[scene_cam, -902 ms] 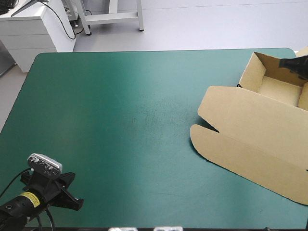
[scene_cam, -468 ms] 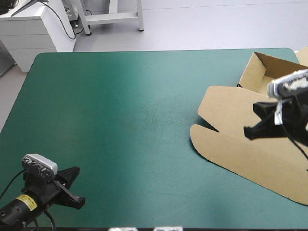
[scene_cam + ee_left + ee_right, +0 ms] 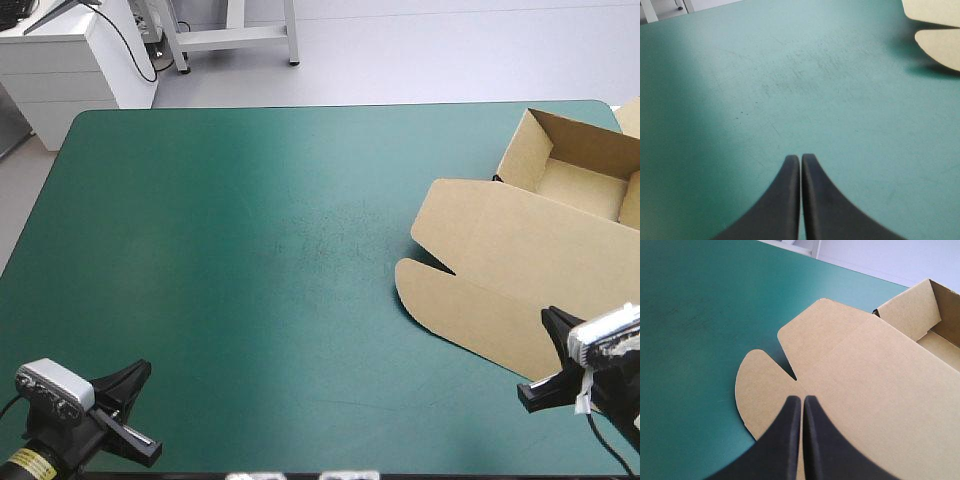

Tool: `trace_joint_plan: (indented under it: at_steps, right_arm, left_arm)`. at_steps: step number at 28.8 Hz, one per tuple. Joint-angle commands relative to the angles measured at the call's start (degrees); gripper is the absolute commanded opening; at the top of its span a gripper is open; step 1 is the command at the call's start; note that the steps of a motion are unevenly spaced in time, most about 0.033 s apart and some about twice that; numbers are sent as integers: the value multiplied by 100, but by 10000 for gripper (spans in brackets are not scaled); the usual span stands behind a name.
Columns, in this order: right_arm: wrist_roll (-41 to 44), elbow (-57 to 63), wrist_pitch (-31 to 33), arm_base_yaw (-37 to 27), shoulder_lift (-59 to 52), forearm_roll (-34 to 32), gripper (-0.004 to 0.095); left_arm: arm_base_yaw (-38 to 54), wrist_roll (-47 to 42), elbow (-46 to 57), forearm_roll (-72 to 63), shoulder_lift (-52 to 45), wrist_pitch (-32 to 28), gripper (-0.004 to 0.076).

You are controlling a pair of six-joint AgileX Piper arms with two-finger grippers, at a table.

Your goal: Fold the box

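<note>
one brown box (image 3: 520, 270) is lying at the right side of the teal-green surface (image 3: 250, 220), partly formed. its single open tray (image 3: 580, 170) is standing near the far right corner with walls raised, and its one lid (image 3: 500, 250) is lying flat, reaching from the tray toward the near edge. at the lid's left end two rounded flaps are showing, with one narrow notch (image 3: 791, 374) cut between them.

two tools are in the scene, each with two black fingers. the left tool (image 3: 800, 157) is sitting at the near left corner, its pair of fingers pressed together into one pointed arch and gripping nothing. it is pointing across bare cover toward the box, well apart from it, with only the two flap ends (image 3: 940, 40) showing far ahead of it.

the right tool (image 3: 802, 399) is hanging at the near right of the surface, over the near part of the flat lid. its two fingers are likewise closed tip to tip, with no board between them. their tips are pointing just short of the notch, and they are well above the board, not touching it.
</note>
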Motion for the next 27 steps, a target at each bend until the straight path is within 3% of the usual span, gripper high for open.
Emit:
trace_joint_plan:
  at_steps: [1, 15, 19, 27]
  right_arm:
    - [99, 550, -891, 12, -519, 24, -2]
    - [307, 2118, -1282, 12, -2513, -389, -2]
    - [1040, 2108, -1195, 12, -2498, -809, -2]
    - [1072, 2108, -1184, 12, -2519, -835, -2]
  left_arm:
    - [8, 12, 131, -156, -226, -402, -8]
    - [8, 12, 400, -203, -608, -630, -8]
    - [8, 12, 400, -225, -608, -630, -8]
    - [8, -1, 400, -319, -608, -618, -8]
